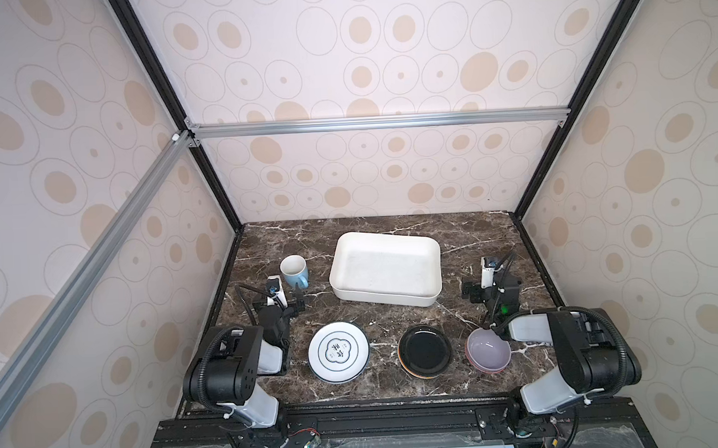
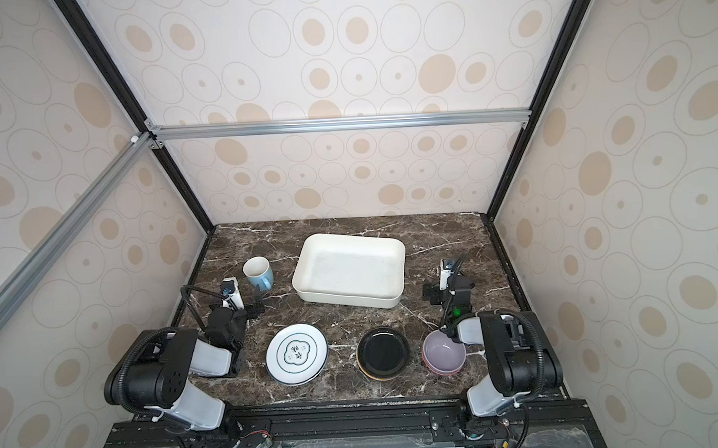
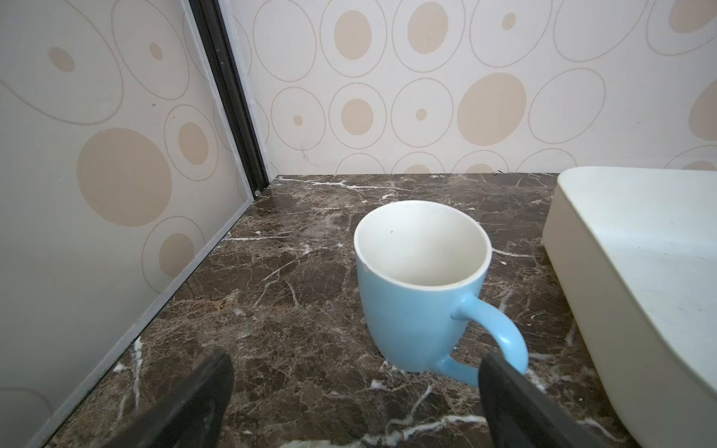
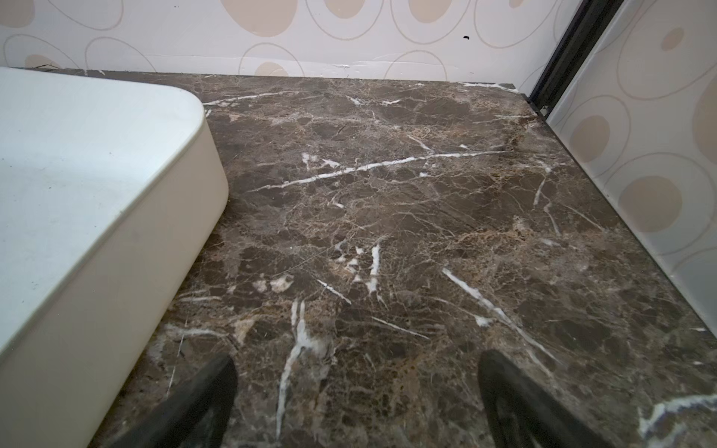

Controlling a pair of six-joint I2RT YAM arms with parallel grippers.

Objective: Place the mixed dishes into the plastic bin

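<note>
The left fingers [image 3: 194, 399] stand spread wide with nothing between them, low over the brown marbled surface [image 1: 395, 327]. In the left wrist view one tip overlaps the handle of the light-blue mug [image 3: 419, 287]; whether it touches the handle cannot be told. The mug stands upright with its mouth up and its white inside empty, just beyond those fingers and near the left wall in both top views [image 1: 293, 270] [image 2: 258, 272], its handle turned back toward the arm. The right fingers [image 4: 194, 403] are likewise parted and grasp nothing, with only bare surface beneath and ahead of them. The off-white plastic bin [image 1: 385, 296] sits at the middle of the far half of the surface, between the two arms, with nothing inside it; the mug stands near its left wall [image 3: 605, 279] without touching it, and its right wall [image 4: 116, 291] lies just beside the right fingers. Along the near edge three groups of dishes stand in a row, apart from one another: a white plate [image 1: 339, 352] with a dark ring and a printed centre on the left, a glossy black plate [image 1: 425, 351] resting on an orange-edged plate [image 1: 418, 374] in the middle, and a lilac bowl [image 1: 488, 348] nested in a reddish bowl [image 1: 490, 370] on the right, partly under the right arm.
</note>
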